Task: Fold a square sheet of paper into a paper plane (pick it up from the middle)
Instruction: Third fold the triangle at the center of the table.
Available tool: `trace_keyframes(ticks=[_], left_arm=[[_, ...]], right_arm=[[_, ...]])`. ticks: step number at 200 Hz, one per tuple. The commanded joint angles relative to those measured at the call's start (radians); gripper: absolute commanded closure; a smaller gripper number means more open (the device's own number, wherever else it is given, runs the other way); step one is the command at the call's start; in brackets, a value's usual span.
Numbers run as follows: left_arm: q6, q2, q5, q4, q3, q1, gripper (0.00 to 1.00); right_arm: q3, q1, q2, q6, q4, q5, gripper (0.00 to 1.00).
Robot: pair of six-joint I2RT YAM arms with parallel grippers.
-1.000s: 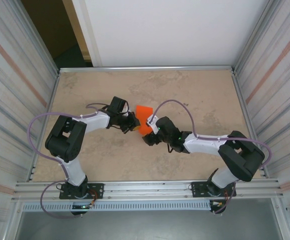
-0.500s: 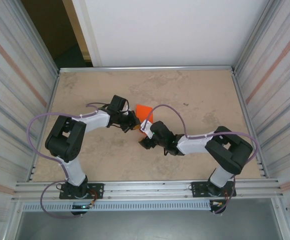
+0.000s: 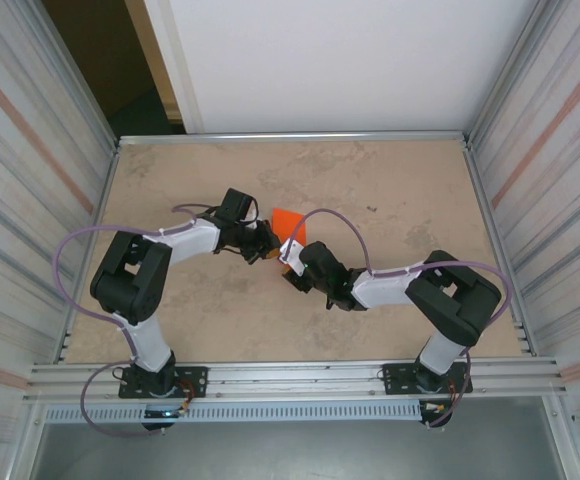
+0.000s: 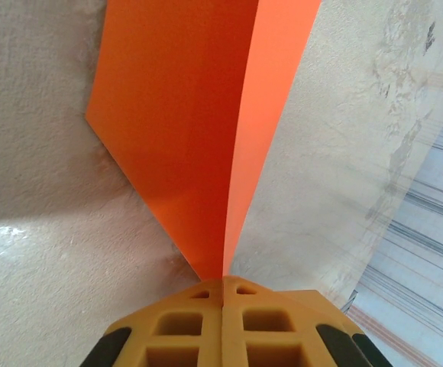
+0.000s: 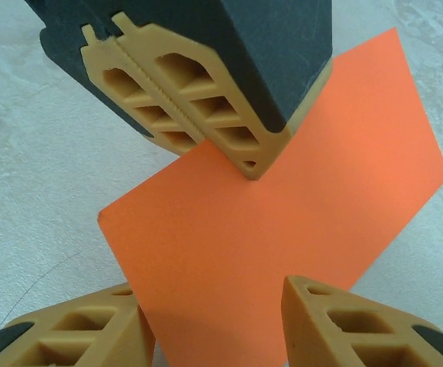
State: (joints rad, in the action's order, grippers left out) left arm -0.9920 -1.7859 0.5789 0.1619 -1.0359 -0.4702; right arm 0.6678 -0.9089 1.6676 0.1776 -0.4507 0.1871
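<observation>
The square sheet of paper (image 3: 288,222) is bright orange and stands up off the table, bent into two flaps (image 4: 176,115). My left gripper (image 3: 267,245) is shut on the middle of one edge, and the paper rises straight out of the closed jaws (image 4: 223,277). My right gripper (image 3: 292,268) has come up from the other side. In the right wrist view its fingers (image 5: 76,336) stand apart, with the lower part of the sheet (image 5: 267,252) between them. The left gripper (image 5: 256,164) pinches the sheet's upper edge there.
The beige table (image 3: 390,200) is ringed by a metal rail (image 3: 290,136) and ribbed side walls. Both arms cross the middle of the table, their cables looping above them.
My right arm has swung left and closer to the paper, and its jaws have narrowed around the sheet. The left gripper has held still, shut on the paper.
</observation>
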Motion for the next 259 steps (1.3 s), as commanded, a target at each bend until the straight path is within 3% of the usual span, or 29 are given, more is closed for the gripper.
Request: trace_keyframes(ticks=[1,73,126,164,191,217,259], left_arm=[[0.015,0.023,0.000,0.033,-0.026,0.002,0.98],[0.014,0.018,0.001,0.031,-0.027,-0.005,0.97],[0.009,0.035,-0.029,0.045,-0.020,-0.010,0.97],[0.035,0.101,-0.077,0.067,0.003,0.015,0.67],[0.072,0.172,-0.099,0.088,0.026,0.069,0.56],[0.085,0.204,-0.073,0.007,0.062,0.106,0.54],[0.128,0.064,-0.002,-0.024,-0.052,0.071,0.56]], right_arm=[[0.028,-0.004,-0.033,0.018,-0.017,0.008,0.57],[0.041,-0.003,-0.054,-0.012,-0.008,0.005,0.57],[0.056,0.007,-0.051,-0.022,0.045,-0.074,0.83],[0.058,0.053,-0.060,-0.071,0.107,-0.220,0.86],[0.063,0.102,-0.062,-0.129,0.167,-0.345,0.91],[0.068,0.132,-0.061,-0.170,0.219,-0.420,1.00],[0.056,0.137,-0.069,-0.224,0.222,-0.450,1.00]])
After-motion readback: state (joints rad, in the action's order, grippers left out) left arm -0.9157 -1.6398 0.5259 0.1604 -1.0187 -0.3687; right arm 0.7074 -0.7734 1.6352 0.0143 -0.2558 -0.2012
